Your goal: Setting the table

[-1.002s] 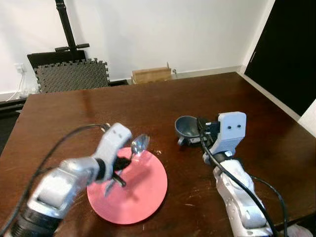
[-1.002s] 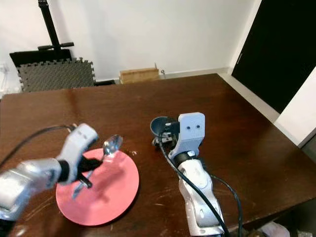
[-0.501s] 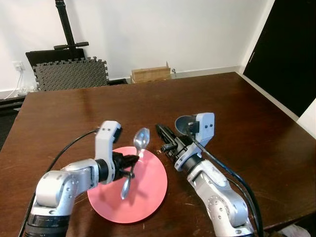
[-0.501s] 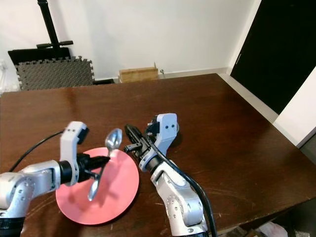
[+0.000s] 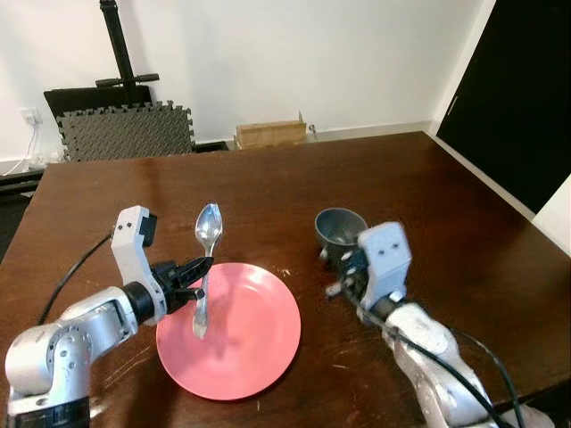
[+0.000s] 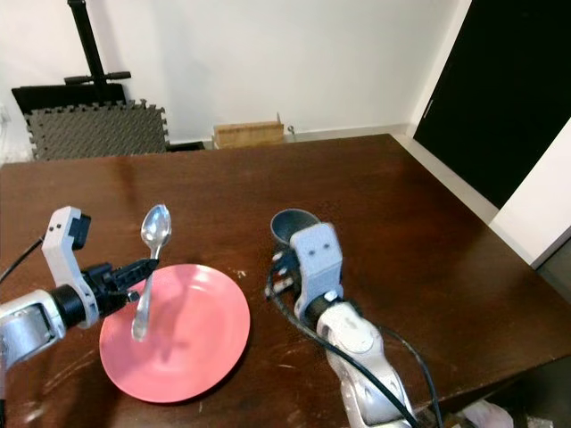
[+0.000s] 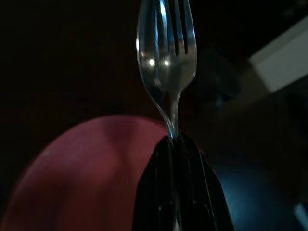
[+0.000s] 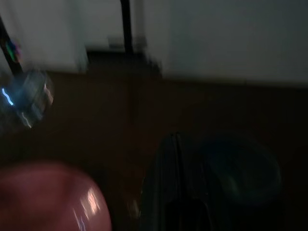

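Note:
A pink plate [image 5: 254,343] lies on the dark wooden table [image 5: 268,183], near its front. My left gripper [image 5: 198,267] is shut on the handles of a silver fork and spoon together and holds them upright over the plate's left rim. Their heads look oval in the head views and show the fork's tines in the left wrist view [image 7: 166,53]. A small grey bowl [image 5: 339,229] sits to the right of the plate. My right gripper [image 8: 175,142] hovers just in front of the bowl, its fingers together and holding nothing; that view is blurred.
Beyond the table's far edge are grey foam mats [image 5: 129,132], a black stand [image 5: 114,40] and a cardboard box [image 5: 271,134] against the white wall. A dark doorway [image 5: 522,89] is at the right. The table's right half and far side are bare wood.
My left gripper has drawn back to the left and tipped the fork and spoon upright. My right arm has swung away from the plate, back to the right beside the bowl.

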Controlling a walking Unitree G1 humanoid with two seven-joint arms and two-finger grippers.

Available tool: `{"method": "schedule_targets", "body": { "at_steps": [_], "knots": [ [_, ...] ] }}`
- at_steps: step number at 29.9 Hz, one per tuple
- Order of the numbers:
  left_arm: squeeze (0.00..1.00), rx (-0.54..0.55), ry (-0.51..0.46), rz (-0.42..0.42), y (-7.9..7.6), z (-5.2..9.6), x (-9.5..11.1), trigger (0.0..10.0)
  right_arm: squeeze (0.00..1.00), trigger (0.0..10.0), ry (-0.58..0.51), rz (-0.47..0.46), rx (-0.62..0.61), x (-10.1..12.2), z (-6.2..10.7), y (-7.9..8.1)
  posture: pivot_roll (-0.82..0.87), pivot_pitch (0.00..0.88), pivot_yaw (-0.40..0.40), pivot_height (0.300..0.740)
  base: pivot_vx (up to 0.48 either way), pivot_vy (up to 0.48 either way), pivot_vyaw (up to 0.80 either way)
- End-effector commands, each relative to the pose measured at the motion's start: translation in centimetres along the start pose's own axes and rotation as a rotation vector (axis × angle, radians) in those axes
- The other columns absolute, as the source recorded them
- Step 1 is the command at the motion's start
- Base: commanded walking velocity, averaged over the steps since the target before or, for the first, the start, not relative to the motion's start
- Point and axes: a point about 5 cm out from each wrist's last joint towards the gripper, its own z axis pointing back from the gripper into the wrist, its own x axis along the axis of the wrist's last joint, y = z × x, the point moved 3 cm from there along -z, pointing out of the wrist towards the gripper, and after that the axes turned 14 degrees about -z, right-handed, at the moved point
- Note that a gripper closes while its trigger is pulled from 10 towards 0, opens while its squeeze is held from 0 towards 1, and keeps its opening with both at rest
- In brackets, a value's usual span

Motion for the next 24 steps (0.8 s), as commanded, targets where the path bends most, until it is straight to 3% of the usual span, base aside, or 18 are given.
{"method": "schedule_targets", "body": {
  "at_steps": [1, 4, 6, 8, 12, 13, 16, 20, 24],
  "knots": [
    [0.0, -0.011, 0.006, 0.001, -0.5, 0.0, -0.2, 10.0, 0.0, 10.0, -0.009, 0.046, -0.019, 0.3, 0.1, -0.4, 0.05, 0.133, 0.005, 0.74, 0.0, 0.0, 0.0],
    [0.0, -0.025, 0.037, -0.001, -0.8, -0.1, -0.6, 10.0, 0.0, 10.0, 0.0, 0.068, -0.013, 0.1, 0.1, -0.3, 0.04, 0.131, 0.008, 0.74, 0.0, 0.0, 0.0],
    [0.0, -0.026, 0.099, -0.066, -1.0, -0.3, -1.2, 10.0, 0.0, 10.0, 0.004, 0.068, -0.012, -0.2, 0.2, -0.3, 0.05, 0.13, 0.007, 0.74, 0.0, 0.0, 0.0],
    [0.0, -0.029, 0.116, -0.081, -1.0, -0.4, -1.4, 10.0, 0.0, 10.0, 0.005, 0.066, -0.011, -0.3, 0.2, -0.3, 0.05, 0.13, 0.007, 0.74, 0.0, 0.0, 0.0],
    [0.0, 0.03, 0.2, -0.083, -0.9, -1.6, -2.2, 10.0, 0.0, 10.0, -0.005, 0.049, -0.018, -0.4, 0.2, -0.3, 0.05, 0.129, 0.008, 0.74, 0.0, 0.0, 0.0],
    [0.0, 0.021, 0.261, -0.133, -1.2, -2.4, -2.9, 10.0, 0.0, 10.0, -0.009, 0.04, -0.021, -0.4, 0.1, -0.3, 0.06, 0.129, 0.001, 0.74, 0.0, 0.0, 0.0],
    [0.0, 0.007, 0.366, -0.171, -0.9, -2.9, -4.4, 10.0, 0.0, 10.0, -0.012, 0.034, -0.016, -0.3, -0.2, -0.1, 0.06, 0.132, 0.01, 0.74, 0.0, 0.0, 0.0],
    [0.0, 0.01, 0.381, -0.171, -0.7, -3.0, -4.6, 10.0, 0.0, 10.0, -0.014, 0.036, -0.013, -0.3, -0.2, 0.0, 0.06, 0.133, 0.014, 0.74, 0.0, 0.0, 0.0],
    [0.0, 0.013, 0.328, -0.134, -0.8, -3.0, -3.8, 10.0, 0.0, 10.0, -0.018, 0.038, -0.037, -0.3, 0.0, -0.4, 0.05, 0.132, 0.023, 0.74, 0.0, 0.0, 0.0]
  ]
}}
